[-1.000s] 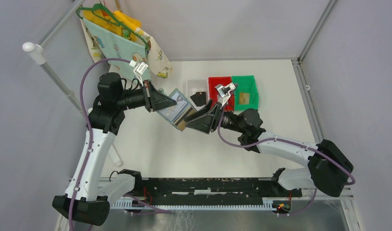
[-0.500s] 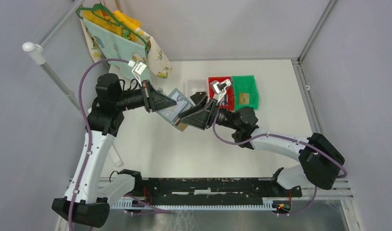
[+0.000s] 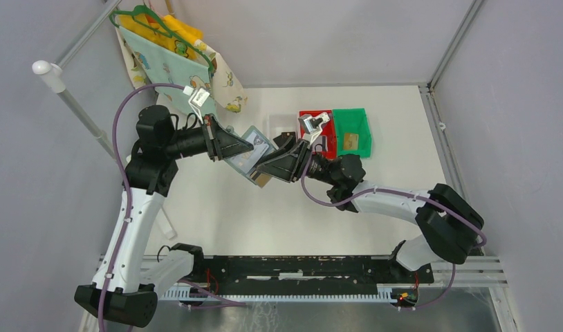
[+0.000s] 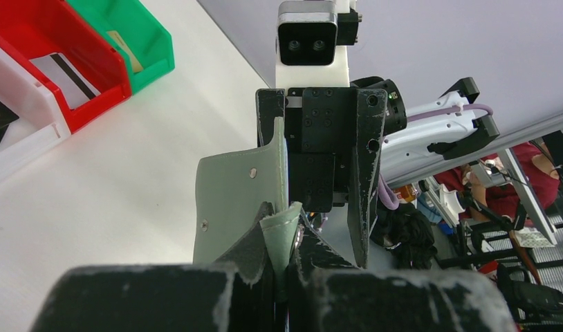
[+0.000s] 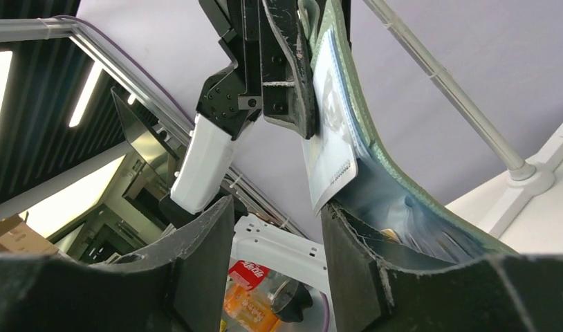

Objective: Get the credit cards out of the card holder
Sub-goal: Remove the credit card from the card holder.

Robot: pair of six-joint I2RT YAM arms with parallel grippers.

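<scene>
Extraction step, partway through the task by my reading. Holder [image 3: 254, 155] is held off the table, left of the red bin [image 3: 326, 115] and a little nearer the arm bases. Left gripper [image 4: 282, 238] is clamped on its folded edge. Right gripper [image 5: 275, 211] faces it from the red-bin side, jaws spread, gripping nothing. Pale card [image 5: 330, 145] sticks partway out of a clear pocket, its free corner just above the gap between the right fingers [image 5: 202, 270]. Striped card [image 4: 68, 72] lies in the red bin. Tan card [image 3: 350, 142] lies in the green bin [image 3: 367, 131], which touches the red bin's right side.

Next move, likely: bring the right jaws over the card's free end, close on the card alone and not on pocket film or cover, then draw it out along the pocket while the left grip holds firm.

Writing: faint print on the pale card, too blurred to read. Red label [image 5: 254, 270] low in the right wrist view, unreadable. No brand made out.
</scene>
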